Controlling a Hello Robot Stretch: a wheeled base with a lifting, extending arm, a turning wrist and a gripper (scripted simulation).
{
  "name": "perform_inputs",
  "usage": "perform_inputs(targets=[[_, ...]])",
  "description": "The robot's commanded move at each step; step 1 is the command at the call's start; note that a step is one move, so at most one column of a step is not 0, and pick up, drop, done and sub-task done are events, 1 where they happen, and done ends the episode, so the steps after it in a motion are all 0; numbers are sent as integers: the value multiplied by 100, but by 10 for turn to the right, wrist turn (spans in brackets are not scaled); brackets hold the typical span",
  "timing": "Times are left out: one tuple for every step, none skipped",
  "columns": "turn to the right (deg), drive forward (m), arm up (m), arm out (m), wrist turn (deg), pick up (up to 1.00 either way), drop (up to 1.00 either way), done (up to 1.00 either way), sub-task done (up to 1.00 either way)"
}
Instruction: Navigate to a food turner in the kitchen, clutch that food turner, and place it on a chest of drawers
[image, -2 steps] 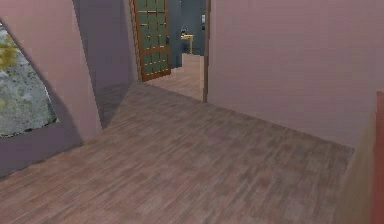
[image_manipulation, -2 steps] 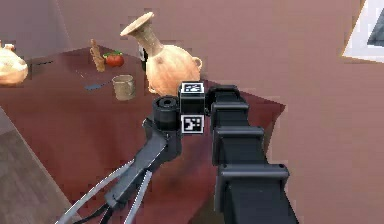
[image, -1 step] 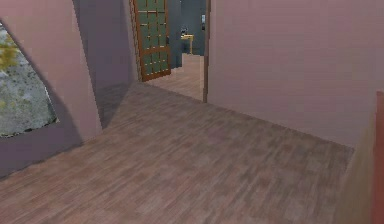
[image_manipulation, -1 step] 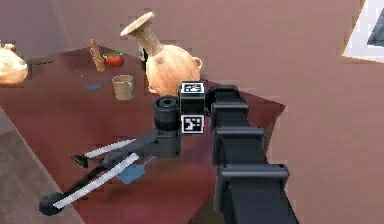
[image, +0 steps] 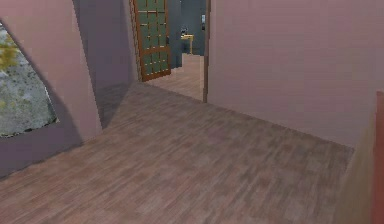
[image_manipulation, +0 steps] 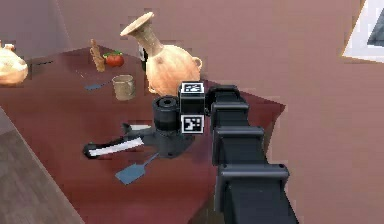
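The dark square arm (image_manipulation: 245, 165) rose from the lower right of the arm side view and reached over a dark red-brown wooden bench (image_manipulation: 50, 120). Its pincer (image_manipulation: 125, 137) sat at mid-frame, pointing left and low over the top. At its far end a pale flat elongated strip was part of its own finger, with a small grey-blue flat piece (image_manipulation: 131, 175) on the bench just below it in the frame. By shape that piece might have belonged to the food turner, though I could not settle it (it was little more than a blob). Since it lay on the surface right at the fingers, I could not tell whether the pincer held anything, nor how its fingers stood. I judged the low, level reach suited to working a flat utensil at bench height.

The other things stood toward the upper part of the frame, apart from the pincer, which left it room. These were a tan round-bellied ceramic jug (image_manipulation: 160, 55), tilted to the left, a small tan cup (image_manipulation: 122, 87) to its left, a red round fruit (image_manipulation: 117, 59) and a slim brown bottle (image_manipulation: 97, 54).

In the forward view a brown wood-plank floor (image: 190, 150) ran between pink walls to a wooden glass-paned door (image: 152, 38) at top centre.

No words could be read. The two white marker squares (image_manipulation: 192, 122) near the arm's end bore black patterns, not lettering.
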Motion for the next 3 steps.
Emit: perform_inputs(targets=[[0,0,-14,0,0,0,0,0,0],[0,0,0,0,0,100,0,0,0],[0,0,10,0,0,0,0,0,0]])
